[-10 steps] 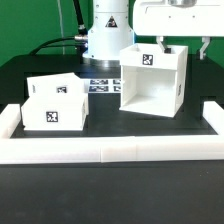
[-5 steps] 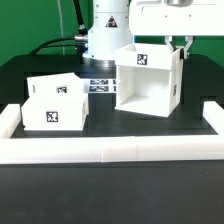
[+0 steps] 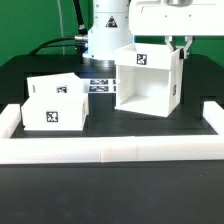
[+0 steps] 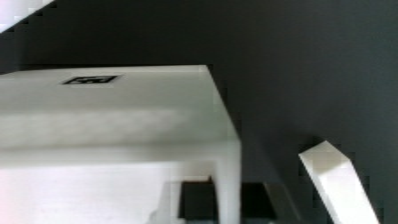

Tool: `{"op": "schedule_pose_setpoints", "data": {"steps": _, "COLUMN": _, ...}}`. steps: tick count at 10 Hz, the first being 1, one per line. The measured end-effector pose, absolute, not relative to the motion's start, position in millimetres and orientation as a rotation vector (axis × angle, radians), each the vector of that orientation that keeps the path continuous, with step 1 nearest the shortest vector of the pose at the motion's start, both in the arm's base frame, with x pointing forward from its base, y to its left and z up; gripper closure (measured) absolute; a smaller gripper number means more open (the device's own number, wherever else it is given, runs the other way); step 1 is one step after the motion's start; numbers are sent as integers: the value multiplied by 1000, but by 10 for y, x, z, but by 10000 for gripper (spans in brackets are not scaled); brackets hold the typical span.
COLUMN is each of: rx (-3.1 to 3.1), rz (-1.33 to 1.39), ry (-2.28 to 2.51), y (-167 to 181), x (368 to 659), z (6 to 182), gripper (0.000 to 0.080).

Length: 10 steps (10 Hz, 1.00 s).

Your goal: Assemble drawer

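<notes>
The drawer's large white cube-like housing (image 3: 148,82) stands on the black table right of centre in the exterior view, its open side facing the front. Its tagged back wall also shows in the wrist view (image 4: 107,95). My gripper (image 3: 180,47) comes down from above and is shut on the top edge of the housing's right side wall. In the wrist view the dark fingers (image 4: 260,203) sit on either side of that thin wall, with the gripper (image 4: 224,203) over it. Two smaller white tagged trays (image 3: 53,103) sit close together at the exterior view's left.
A low white wall of blocks (image 3: 110,150) runs along the front and turns back at both ends; one piece shows in the wrist view (image 4: 331,180). The marker board (image 3: 100,84) lies between trays and housing. The robot base (image 3: 105,35) stands behind.
Between one second and half a second ago the housing and my gripper shifted a little toward the exterior view's left. Nothing has visibly moved since.
</notes>
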State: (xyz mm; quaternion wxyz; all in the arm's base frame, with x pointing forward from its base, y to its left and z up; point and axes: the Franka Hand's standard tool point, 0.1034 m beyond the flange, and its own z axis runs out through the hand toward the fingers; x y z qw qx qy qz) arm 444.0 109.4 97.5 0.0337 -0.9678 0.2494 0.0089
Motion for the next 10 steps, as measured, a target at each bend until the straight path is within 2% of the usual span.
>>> {"op": "schedule_pose_setpoints", "data": {"steps": 3, "rx": -2965, "rz": 32, "ry": 786, "y": 1076, "x": 4514, "z": 991, "gripper": 762}}
{"op": "schedule_pose_setpoints", "data": {"steps": 10, "rx": -2843, "rz": -34, "ry": 1039, "y": 1016, "x": 5378, "z": 989, "gripper": 762}}
